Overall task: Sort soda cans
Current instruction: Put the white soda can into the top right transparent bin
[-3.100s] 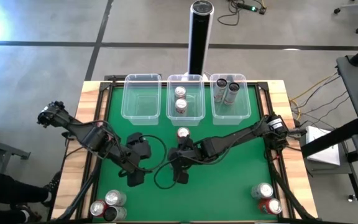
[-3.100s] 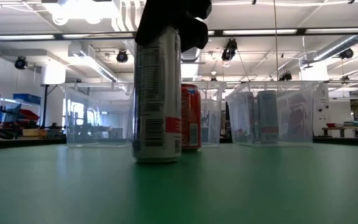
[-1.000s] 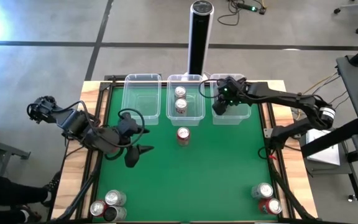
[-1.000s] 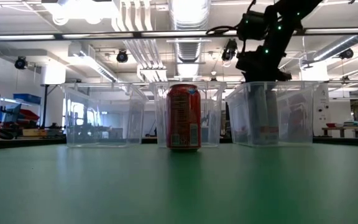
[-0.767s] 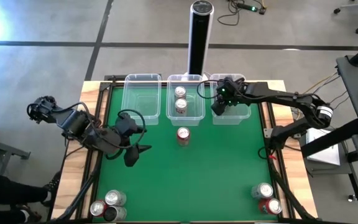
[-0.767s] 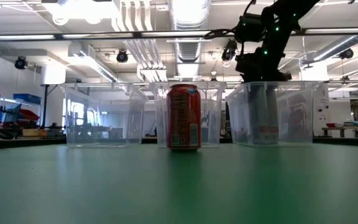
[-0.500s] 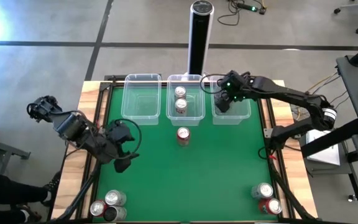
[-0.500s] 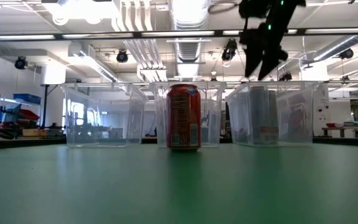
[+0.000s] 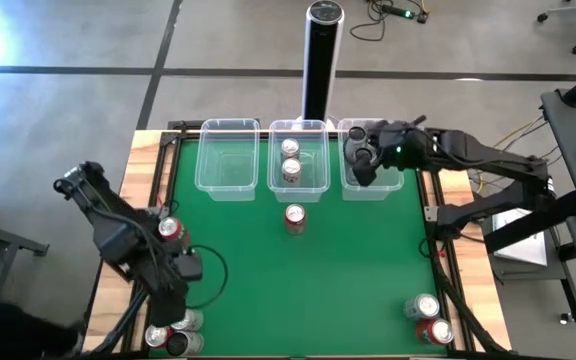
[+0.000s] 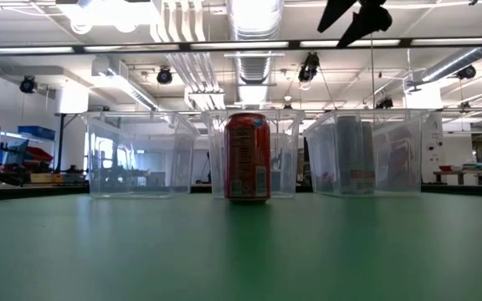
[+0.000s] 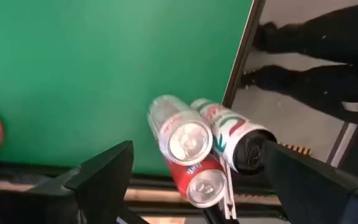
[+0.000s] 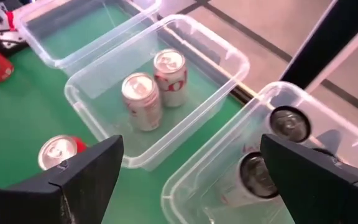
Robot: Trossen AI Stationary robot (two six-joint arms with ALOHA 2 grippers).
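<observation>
Left hand (image 11: 191, 186) spread, poised over three cans (image 11: 185, 140) at near-left tabletop corner | red can (image 9: 295, 217) alone mid-tabletop; two more near-right | judged light, stiff, slick-walled; grip mid-body across the sides | right hand (image 12: 191, 180) spread, empty above far-right tub (image 9: 371, 160) | versus earlier: left arm withdrew toward corner; right rose from tub.

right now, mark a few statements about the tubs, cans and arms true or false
1. The left tub is empty. True.
2. The middle tub holds four cans. False: it holds two.
3. A red can stands on the mat in front of the middle tub. True.
4. The right end effector grips a can. False: it is open and empty, above the right tub.
5. The left end effector is open above three cans at the table's near left corner. True.
</observation>
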